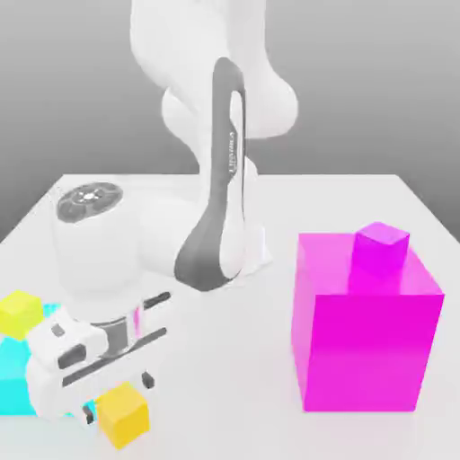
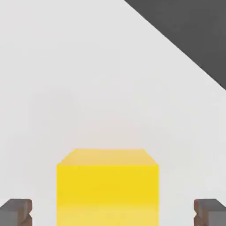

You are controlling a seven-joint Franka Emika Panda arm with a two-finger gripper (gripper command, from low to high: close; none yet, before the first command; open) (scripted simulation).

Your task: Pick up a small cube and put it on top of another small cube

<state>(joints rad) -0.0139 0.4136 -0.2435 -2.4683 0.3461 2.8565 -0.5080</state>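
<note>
Writing: a vertical line of small grey lettering runs down the dark strip on the arm's (image 1: 216,180) forearm, too small to read. No other labels or marks on any cube or block.

Gripper (image 1: 121,382): low over the table (image 1: 225,359), at the exterior view's lower left, pointing down. In the hand view both fingertips (image 2: 16,211) sit well out to either side of the small orange-yellow cube (image 1: 123,414), w/ clear gaps of table showing btwn each pad and the cube's sides. So jaws stand fairly wide, straddling the cube, not pinching it, no contact visible. Nothing held.

Orange-yellow cube: rests flat on the table right under the gripper, near the front edge in the exterior view, centred btwn the fingers in the hand view w/ its top face and one side face visible.

Other things: a paler lemon-yellow small cube (image 1: 20,312) sits on top of a cyan block (image 1: 13,373) at the exterior view's far left, just beside the gripper body, partly hidden by it. On the exterior view's right, well apart, a big magenta block (image 1: 364,346) stands on the table w/ a small magenta cube (image 1: 381,247) on its top, toward the back. Table is plain white; grey backdrop behind.
</note>
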